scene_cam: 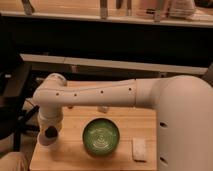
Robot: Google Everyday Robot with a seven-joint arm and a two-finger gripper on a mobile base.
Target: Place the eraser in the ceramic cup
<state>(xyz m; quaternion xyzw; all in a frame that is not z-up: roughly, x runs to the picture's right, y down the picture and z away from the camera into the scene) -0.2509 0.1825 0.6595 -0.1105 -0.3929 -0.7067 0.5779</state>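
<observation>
Here the hand [48, 136] hangs well above the tabletop's [75, 156] left edge, left of the plate [101, 136]; its grip I cannot tell. Eraser and cup are hidden. An eraser should be light, slightly soft: pinch mid-length.

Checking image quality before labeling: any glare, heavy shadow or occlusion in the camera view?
Camera view: warm, dim light; dark band behind the table; faint sheen on the green plate; the arm hides the table's back, and the gripper hangs at the left edge.
</observation>
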